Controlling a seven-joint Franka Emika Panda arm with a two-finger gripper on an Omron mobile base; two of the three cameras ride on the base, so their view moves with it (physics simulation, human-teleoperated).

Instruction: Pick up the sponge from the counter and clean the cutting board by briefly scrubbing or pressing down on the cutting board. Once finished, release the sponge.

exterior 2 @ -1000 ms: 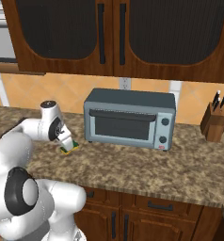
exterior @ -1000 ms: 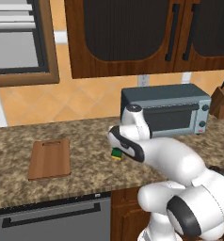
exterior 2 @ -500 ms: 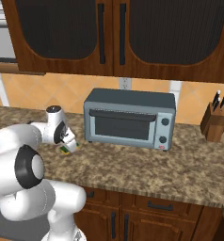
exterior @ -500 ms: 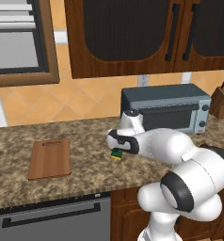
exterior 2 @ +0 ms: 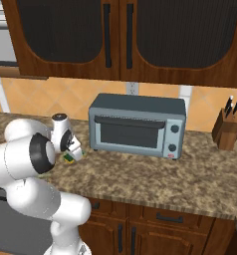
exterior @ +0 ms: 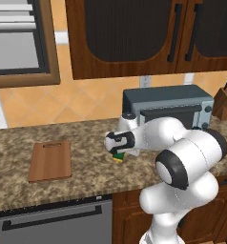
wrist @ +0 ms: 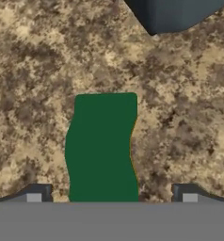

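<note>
Sponge (wrist: 102, 148) is lying at the centre of the hand view, its dark green top facing the camera and its right long side curving inward and its left one bulging outward in a wavy outline; in the left base view it is showing as a small green and yellow block (exterior: 118, 157) just under the gripper (exterior: 118, 151), near the middle of the frame, on the counter (exterior: 87, 171) in front of the toaster oven (exterior: 168, 107); the right base view is placing it at centre left, tucked beneath the hand. The gripper is sitting low over the block with a finger (wrist: 36, 194) on either side, and the tips are standing clearly apart from the green sides, so the jaws are reading as parted, not yet clamping anything. Judging by its look, the sponge is seeming light and soft, likely giving under pressure and gripping the pads well rather than slipping; the middle across the short width is looking like the sensible place to take hold, squeezing the yellow layer as well as the green. The cutting board (exterior: 50, 159) is lying flat well apart, at the left of the left base view, its slot handle at the far short end. No brand, label or legible writing is showing on the sponge or the board.
</note>
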